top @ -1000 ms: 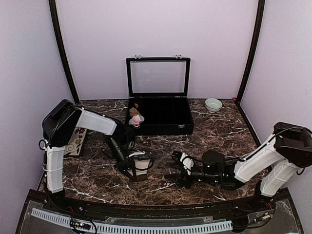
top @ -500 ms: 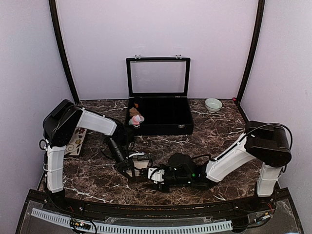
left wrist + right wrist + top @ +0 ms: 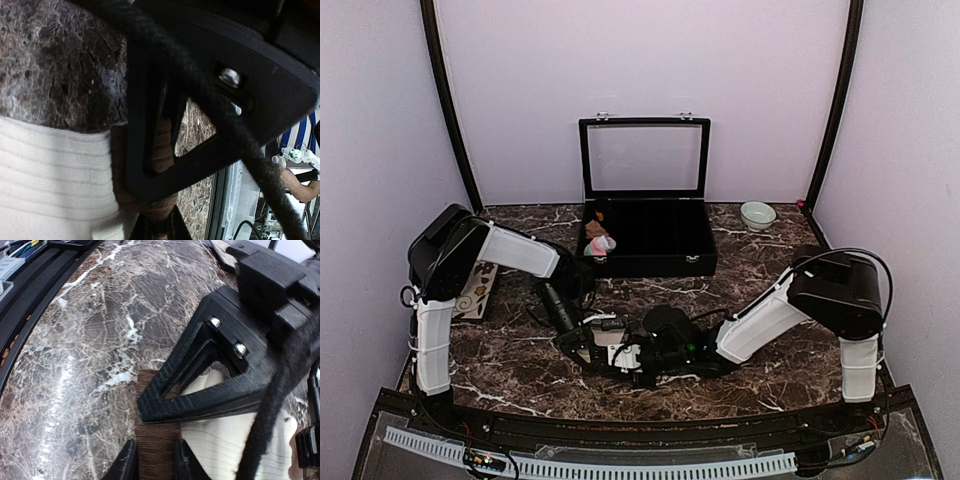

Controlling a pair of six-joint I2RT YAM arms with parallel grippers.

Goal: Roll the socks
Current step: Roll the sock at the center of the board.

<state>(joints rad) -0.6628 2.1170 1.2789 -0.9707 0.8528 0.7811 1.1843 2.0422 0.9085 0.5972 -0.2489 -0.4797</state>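
1. The cream sock lies on the table near its 6 o'clock edge, between both claws. What looks like the pink sock sits bundled in the case at 12 o'clock, at its 9 o'clock end.
2. My left claw, reaching in from 10 o'clock, is pinched together on the sock's brown cuff.
3. My right claw, in from between 2 and 3 o'clock, has a finger pressed to each side of that same cuff; I read it as still closing there.
4. Risk: both claws crowd one cuff. Turning either wrist could knock their fingers together or snag the cable.
5. Risk: the fabric is soft and gripped only at the cuff, so a tug could slip it free and leave the roll loose.
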